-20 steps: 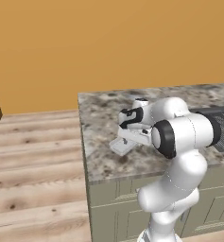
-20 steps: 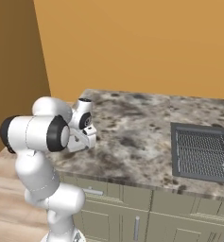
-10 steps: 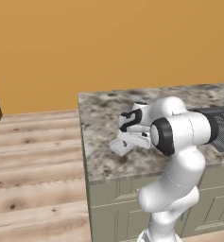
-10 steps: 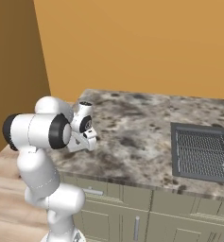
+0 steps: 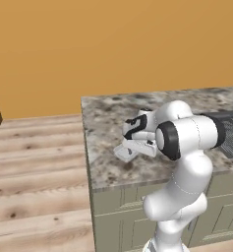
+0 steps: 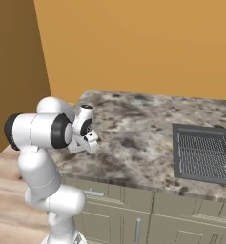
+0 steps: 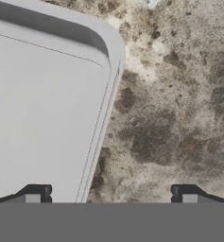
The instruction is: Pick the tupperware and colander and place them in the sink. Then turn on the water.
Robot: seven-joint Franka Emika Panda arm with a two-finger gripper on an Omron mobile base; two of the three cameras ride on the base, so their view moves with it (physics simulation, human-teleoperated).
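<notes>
The arm has swung a little further over the bench (image 5: 108,162) in the last second, its elbow shifting toward the sink side, and the jaws (image 7: 111,196) have stayed spread wide with nothing between them. They hang close above the tupperware (image 7: 42,104). In the hand view one of its long rims runs up between the two tips (image 7: 33,197), so the near tip sits over the container's floor and the far tip over bare stone. In the left base view the tupperware (image 5: 124,152) lies just beneath the hand, near the bench's front corner.

To my eye this is the last lining-up before a grab: the jaws straddle the rim and need only drop and close.

The sink (image 6: 202,153) is well off to the far side of the jaws, along the bench; something pale and round at its edge may be the colander, but I cannot tell. Nothing has been carried there by this grip yet, and no water is running that I can see.
</notes>
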